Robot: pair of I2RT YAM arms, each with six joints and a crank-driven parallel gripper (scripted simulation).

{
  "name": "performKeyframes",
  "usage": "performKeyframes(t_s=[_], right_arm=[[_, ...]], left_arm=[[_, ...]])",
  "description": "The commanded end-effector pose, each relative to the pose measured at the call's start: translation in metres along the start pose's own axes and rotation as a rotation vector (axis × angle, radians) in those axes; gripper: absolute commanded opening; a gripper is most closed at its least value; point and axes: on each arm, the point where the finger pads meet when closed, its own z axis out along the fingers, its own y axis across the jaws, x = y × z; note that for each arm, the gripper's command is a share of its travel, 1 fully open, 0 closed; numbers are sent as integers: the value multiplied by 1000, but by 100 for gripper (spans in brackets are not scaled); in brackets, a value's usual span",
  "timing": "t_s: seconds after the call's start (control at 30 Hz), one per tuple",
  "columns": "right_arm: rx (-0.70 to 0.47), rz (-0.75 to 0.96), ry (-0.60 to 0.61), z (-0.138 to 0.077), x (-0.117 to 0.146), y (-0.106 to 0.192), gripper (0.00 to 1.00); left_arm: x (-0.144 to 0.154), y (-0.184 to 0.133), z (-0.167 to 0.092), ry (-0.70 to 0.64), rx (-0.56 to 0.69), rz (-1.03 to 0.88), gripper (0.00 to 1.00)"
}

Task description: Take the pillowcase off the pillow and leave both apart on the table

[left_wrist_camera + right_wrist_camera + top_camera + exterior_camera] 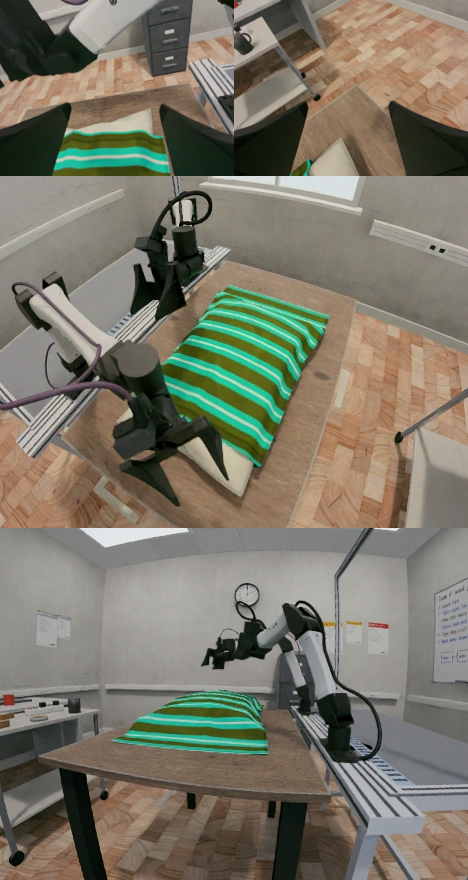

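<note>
The green striped pillowcase (240,361) (200,729) (110,151) (301,170) covers most of the pillow. A cream strip of the pillow (227,468) (127,122) (334,162) sticks out at the end nearest the top camera. The case's other end lies flat on the table with a crease across it. My right gripper (202,491) (348,103) is open and empty above the bare pillow end. My left gripper (145,316) (115,105) is open and empty, above the cloth. In the exterior view the grippers overlap.
The table (312,411) (165,768) bears pillow and case. The arms' rail (45,426) (370,798) runs along one long side. A white side table (47,723) (257,43) stands beyond the other side. The right arm's white link (106,23) spans the left wrist view's top.
</note>
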Motion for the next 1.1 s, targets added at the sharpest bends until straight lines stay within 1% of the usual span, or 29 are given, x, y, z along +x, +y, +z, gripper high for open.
performKeyframes(t_s=[0.0, 0.1, 0.17, 0.2, 0.23, 0.27, 0.37, 0.4, 0.47, 0.5, 0.67, 0.73, 0.77, 0.83, 0.9, 1.07], right_arm=[[-7, 19, -46, -6, -49, 2, 100], [-6, 17, -43, -6, -57, 4, 100], [-6, 17, -43, -6, -57, 4, 100], [3, 2, -12, 0, -39, 4, 100], [5, -4, -9, 1, -40, 3, 100], [4, 4, -24, -3, -53, 4, 100], [-5, 20, -50, -11, -80, 6, 100], [-19, 24, -64, -13, -85, 9, 100], [-38, 12, -51, -18, -82, 14, 100], [-40, -18, -4, -21, -54, 11, 100], [-85, -50, 18, -37, -55, 12, 100], [-85, -50, 18, -37, -55, 12, 100], [-75, -43, 6, -32, -57, 6, 100], [-88, -53, 15, -41, -60, 4, 100], [-124, -65, 22, -53, -60, 13, 100], [-166, -86, 28, -70, -65, 13, 100]], left_arm=[[-11, 1, 0, -18, -3, 14, 100], [-11, 1, 0, -18, -3, 14, 100], [-11, 1, 0, -18, -3, 14, 100], [-11, 1, 0, -18, -3, 14, 100], [-11, 1, 0, -18, -3, 14, 100], [-11, 1, 0, -18, -3, 14, 100], [-11, 1, 0, -18, -3, 14, 100], [-22, 9, -13, -16, -37, 12, 100], [-22, 12, -18, -3, -53, 0, 100], [-21, 14, -23, 8, -64, -9, 100], [-17, 25, -54, 74, -143, -67, 100], [-17, 25, -54, 74, -143, -67, 100], [-11, 23, -56, 90, -140, -74, 100], [-19, 31, -72, 97, -181, -80, 100], [-21, 36, -87, 114, -219, -95, 100], [-25, 49, -122, 150, -313, -120, 100]])
